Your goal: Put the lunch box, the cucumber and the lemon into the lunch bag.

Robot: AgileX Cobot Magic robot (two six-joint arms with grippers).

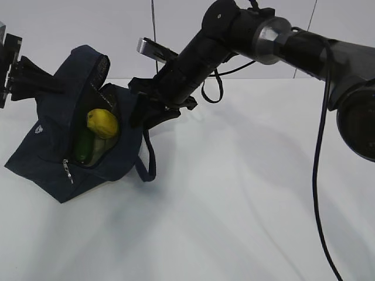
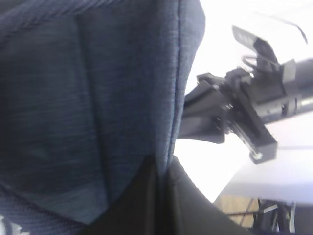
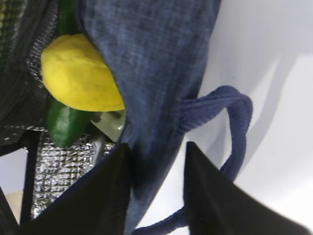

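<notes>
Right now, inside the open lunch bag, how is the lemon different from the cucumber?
The lemon is bright yellow and oval; the cucumber is dark green and long. The lemon shows almost whole in the exterior view; of the cucumber only one part shows, the rest is hidden by the lemon and the bag. The lemon lies on top, across the cucumber, which runs under it. Both lie inside the navy lunch bag, against its silver lining.

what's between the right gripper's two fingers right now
The lunch bag wall: in the right wrist view, its navy fabric edge runs between the right gripper's fingers.
</notes>
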